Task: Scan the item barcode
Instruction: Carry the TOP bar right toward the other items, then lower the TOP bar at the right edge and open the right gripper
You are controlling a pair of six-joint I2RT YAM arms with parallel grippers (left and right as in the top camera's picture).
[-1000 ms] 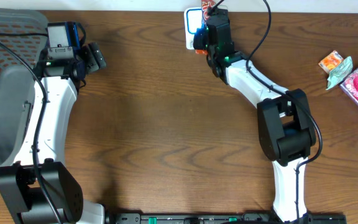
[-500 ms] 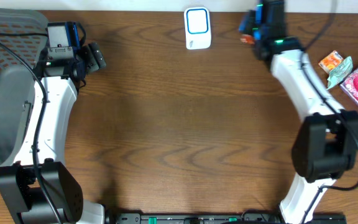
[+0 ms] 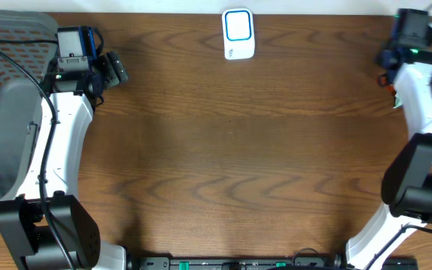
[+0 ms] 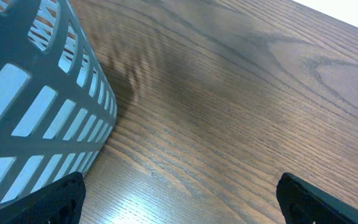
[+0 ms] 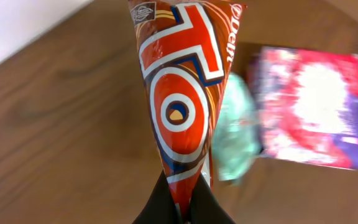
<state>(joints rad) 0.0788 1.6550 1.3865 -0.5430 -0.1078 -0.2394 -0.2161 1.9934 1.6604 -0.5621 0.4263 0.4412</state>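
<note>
While pinching cone (image 5: 179,106), right arm (image 3: 418,90) outstretched.

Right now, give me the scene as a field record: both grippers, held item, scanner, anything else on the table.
left gripper: open, empty, beside the grey basket
right gripper: shut on the red cone-shaped packet, at the far right of the table
scanner: white, far edge centre, nothing over it
other items: green packet and pink-purple packet, lying beneath the held packet
</note>
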